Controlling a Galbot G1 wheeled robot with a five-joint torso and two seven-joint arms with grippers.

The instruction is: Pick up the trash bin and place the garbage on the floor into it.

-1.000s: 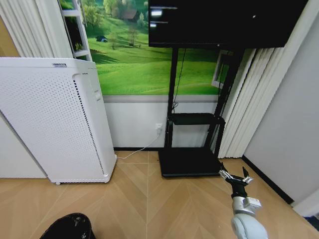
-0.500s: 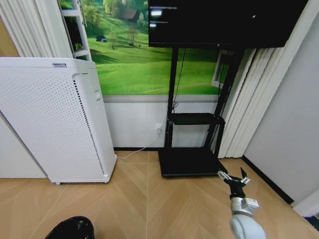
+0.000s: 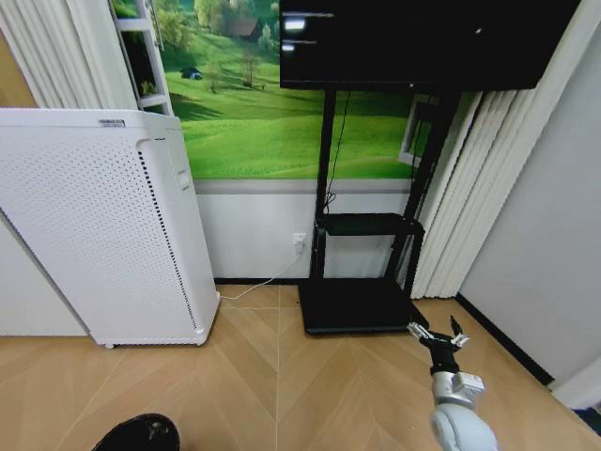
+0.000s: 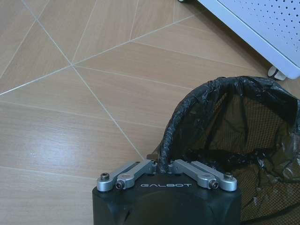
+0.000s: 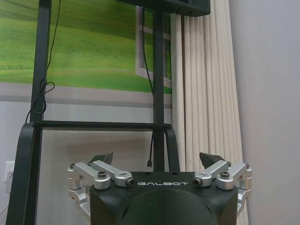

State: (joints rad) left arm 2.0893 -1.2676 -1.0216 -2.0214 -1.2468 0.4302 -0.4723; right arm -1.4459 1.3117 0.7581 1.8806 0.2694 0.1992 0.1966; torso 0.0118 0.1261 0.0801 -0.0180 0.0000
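Note:
The trash bin [image 4: 234,136] is a black mesh basket lined with a black bag. My left gripper [image 4: 165,165] is shut on its rim, holding it above the wood floor. In the head view a small part of the trash bin [image 3: 139,434] shows at the bottom left edge. My right gripper [image 3: 438,334] is held out at the lower right, open and empty, pointing toward the TV stand; its spread fingers [image 5: 103,158] show in the right wrist view. The garbage is out of view.
A tall white perforated appliance [image 3: 103,225] stands at the left on castors. A black TV stand [image 3: 362,305] with a dark screen [image 3: 423,38] stands against the wall with the green landscape picture. Pleated white curtains [image 3: 479,188] hang at the right. Bare wood floor [image 3: 282,385] lies in the middle.
The trash bin has sunk lower in the head view, toward the bottom left edge. The right gripper has shifted slightly down and left.

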